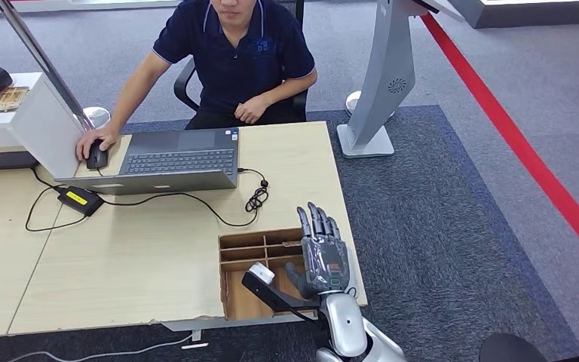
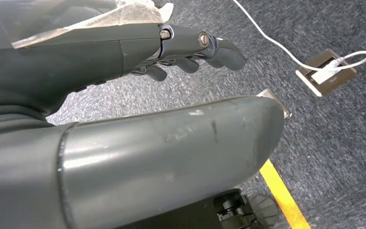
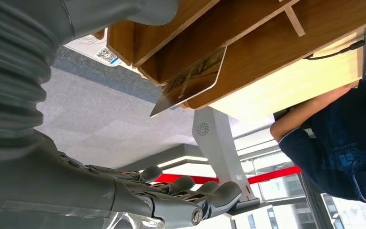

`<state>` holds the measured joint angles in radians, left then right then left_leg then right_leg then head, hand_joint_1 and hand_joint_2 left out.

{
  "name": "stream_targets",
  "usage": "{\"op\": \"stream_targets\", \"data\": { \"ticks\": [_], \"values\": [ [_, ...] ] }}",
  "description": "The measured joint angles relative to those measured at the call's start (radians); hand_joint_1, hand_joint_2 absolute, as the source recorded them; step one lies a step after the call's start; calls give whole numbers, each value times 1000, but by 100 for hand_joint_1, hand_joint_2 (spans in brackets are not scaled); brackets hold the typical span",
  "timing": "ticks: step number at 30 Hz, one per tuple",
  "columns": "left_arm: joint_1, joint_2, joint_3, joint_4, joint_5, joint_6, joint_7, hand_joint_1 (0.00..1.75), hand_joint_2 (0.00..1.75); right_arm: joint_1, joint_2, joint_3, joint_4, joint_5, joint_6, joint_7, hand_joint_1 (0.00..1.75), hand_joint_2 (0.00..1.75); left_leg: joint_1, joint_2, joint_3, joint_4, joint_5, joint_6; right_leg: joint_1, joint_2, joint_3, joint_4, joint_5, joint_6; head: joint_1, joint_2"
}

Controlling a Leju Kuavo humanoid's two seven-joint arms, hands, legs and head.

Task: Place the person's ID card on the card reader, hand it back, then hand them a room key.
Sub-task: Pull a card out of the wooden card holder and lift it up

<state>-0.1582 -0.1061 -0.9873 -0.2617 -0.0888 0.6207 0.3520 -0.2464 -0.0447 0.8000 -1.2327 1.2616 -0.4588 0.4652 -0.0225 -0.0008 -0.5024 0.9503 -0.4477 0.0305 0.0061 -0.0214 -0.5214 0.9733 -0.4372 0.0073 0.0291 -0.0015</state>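
My right hand (image 1: 323,256) hovers over the right side of a wooden divided box (image 1: 237,253) at the table's front right corner, fingers straight and apart, holding nothing. In the right wrist view the same hand (image 3: 171,195) is close to the box (image 3: 248,43), and a patterned card (image 3: 190,81) sticks out of one compartment, apart from the fingers. The black camera mount with a white end (image 1: 264,285) on my right wrist is above the box's front part beside my thumb. My left hand (image 2: 171,47) hangs over the carpet, fingers loosely bent and holding nothing.
A person (image 1: 234,53) sits behind the table at a laptop (image 1: 173,158), one hand on a mouse (image 1: 96,156). A power brick (image 1: 79,198) and coiled cable (image 1: 256,197) lie on the tabletop. A grey kiosk stand (image 1: 381,83) rises right of the table.
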Motion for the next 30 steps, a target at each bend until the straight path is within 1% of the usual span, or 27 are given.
{"op": "stream_targets", "data": {
  "ticks": [30],
  "values": [
    [0,0,0,0,-16,0,0,0,0,-17,-1,-6,0,17,-2,6,0,175,0,0,0,0,0,0,0,0,0,0,0,0,0,0]
  ]
}}
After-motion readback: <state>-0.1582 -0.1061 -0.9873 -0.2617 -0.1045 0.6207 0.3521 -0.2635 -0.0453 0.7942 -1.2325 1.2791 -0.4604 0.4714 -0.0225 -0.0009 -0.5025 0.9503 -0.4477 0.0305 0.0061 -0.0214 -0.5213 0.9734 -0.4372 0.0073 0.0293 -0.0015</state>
